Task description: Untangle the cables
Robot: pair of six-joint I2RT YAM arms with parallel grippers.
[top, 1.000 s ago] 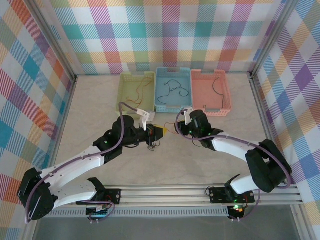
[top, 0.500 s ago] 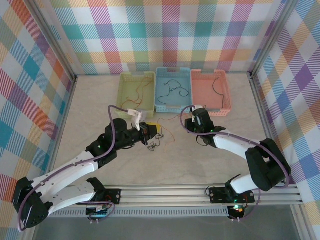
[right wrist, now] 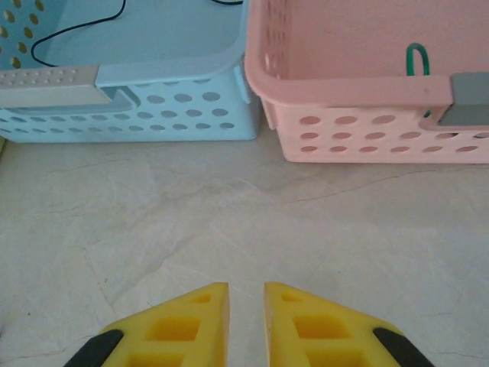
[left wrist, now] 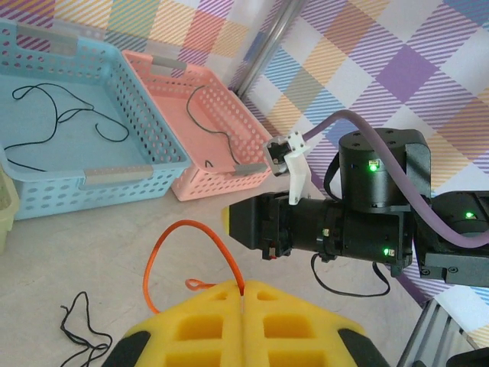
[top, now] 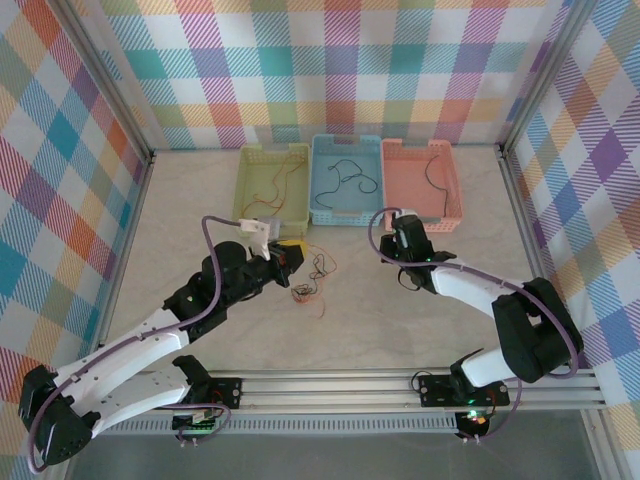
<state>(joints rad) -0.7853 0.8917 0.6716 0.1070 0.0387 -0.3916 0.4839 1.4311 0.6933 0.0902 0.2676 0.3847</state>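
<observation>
Both arms have backed away from each other since a second ago.
My left gripper is clamped shut on the orange cable, which loops out ahead of the fingers. Right gripper sits just short of the pink basket, jaws a narrow crack apart, nothing in them. Most of the other cables lie in the baskets.

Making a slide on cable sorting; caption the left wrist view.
Left gripper pinches an orange cable looping over the table, blue basket and pink basket behind.
</observation>
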